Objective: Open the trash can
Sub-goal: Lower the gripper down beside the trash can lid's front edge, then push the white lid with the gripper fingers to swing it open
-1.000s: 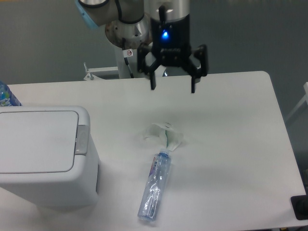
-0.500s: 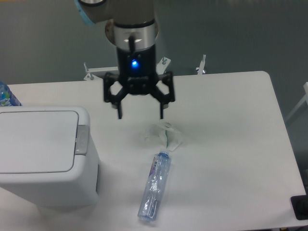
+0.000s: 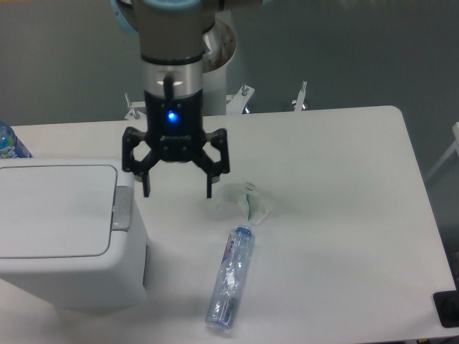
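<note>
At the far left edge a blue-capped bottle [image 3: 8, 142] shows only partly; its label is too small to read. The trash can [image 3: 68, 233] sits at the table's [image 3: 344, 215] left front, lid shut, its grey latch strip [image 3: 122, 208] facing right. Just right of that strip the gripper [image 3: 177, 193] hangs tilted well off straight down, fingers spread wide and holding nothing, a blue light glowing on its body. Further right lie a crumpled wrapper [image 3: 244, 203] and a clear plastic bottle [image 3: 232, 279], its label unreadable.
</note>
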`<control>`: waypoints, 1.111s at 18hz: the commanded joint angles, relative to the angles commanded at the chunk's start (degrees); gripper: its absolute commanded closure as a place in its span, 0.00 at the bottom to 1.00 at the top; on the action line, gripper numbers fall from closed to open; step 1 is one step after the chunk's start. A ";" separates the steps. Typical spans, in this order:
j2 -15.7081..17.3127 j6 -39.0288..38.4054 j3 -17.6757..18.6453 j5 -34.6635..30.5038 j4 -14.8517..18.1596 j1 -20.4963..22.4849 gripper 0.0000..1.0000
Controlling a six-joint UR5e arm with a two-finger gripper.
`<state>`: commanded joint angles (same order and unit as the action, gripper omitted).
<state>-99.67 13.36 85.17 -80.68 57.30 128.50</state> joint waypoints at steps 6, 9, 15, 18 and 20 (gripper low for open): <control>-0.53 -0.09 0.09 0.00 0.00 -0.88 0.00; -0.70 0.00 0.09 0.00 0.00 -0.88 0.00; -0.79 0.00 0.09 0.00 0.00 -0.88 0.00; -1.23 0.00 0.09 -0.09 0.00 -0.88 0.00; -1.23 0.00 0.09 0.00 0.00 -0.88 0.00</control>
<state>-100.90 13.36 85.25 -80.68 57.30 127.62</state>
